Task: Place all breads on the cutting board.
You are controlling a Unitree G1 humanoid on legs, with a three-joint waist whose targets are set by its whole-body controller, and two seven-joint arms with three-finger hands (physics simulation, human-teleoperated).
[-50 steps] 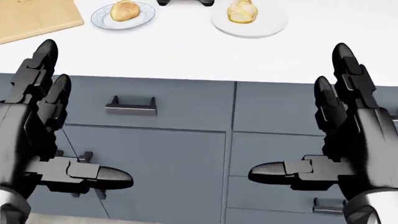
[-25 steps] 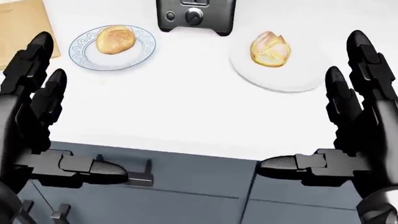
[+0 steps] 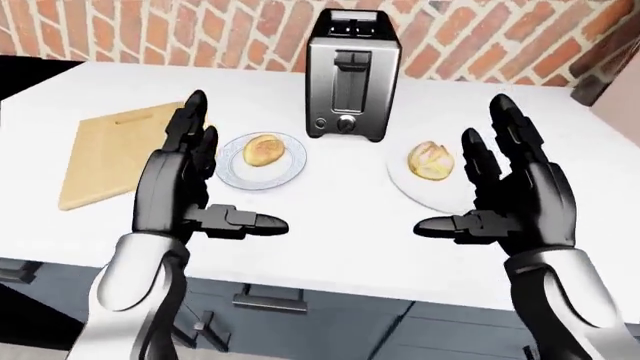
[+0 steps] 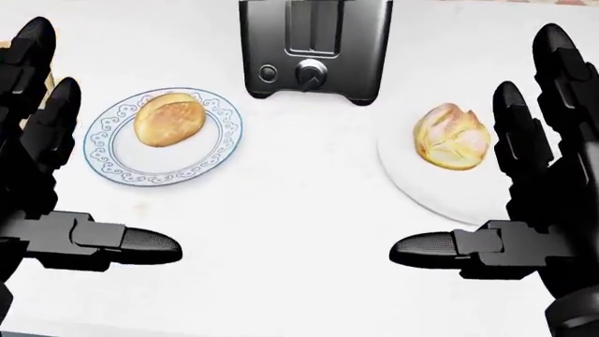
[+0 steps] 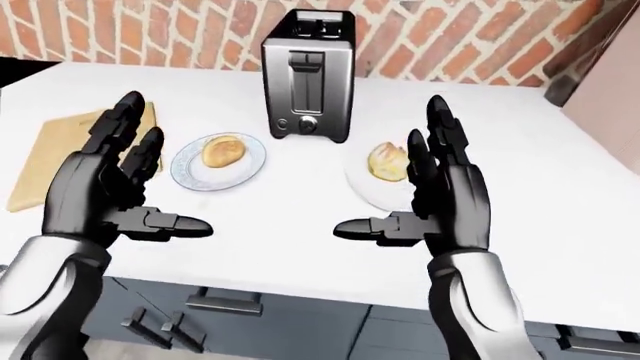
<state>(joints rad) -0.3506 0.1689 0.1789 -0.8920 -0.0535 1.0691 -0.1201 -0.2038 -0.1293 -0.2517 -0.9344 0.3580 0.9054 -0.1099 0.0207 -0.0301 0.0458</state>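
Note:
A round bread roll (image 4: 168,119) lies on a blue-patterned plate (image 4: 112,165) at the left of the head view. A second, split bread (image 4: 451,137) rests on a plain white plate (image 4: 412,186) at the right. The wooden cutting board (image 3: 105,150) lies on the white counter, left of the patterned plate, with nothing on it. My left hand (image 3: 228,178) hovers open over the counter between board and patterned plate. My right hand (image 3: 455,174) is open beside the white plate, its fingers hiding the plate's right part. Neither hand touches a bread.
A black and steel toaster (image 3: 350,75) stands between the two plates, toward the brick wall (image 3: 240,30). Grey drawers with handles (image 3: 270,301) sit below the counter's near edge (image 3: 330,279). A beige panel (image 5: 600,112) stands at the right end.
The camera has moved toward the counter: the drawers dropped out of the head view, and the plates and toaster slid down and grew larger. Both hands stay open and spread.

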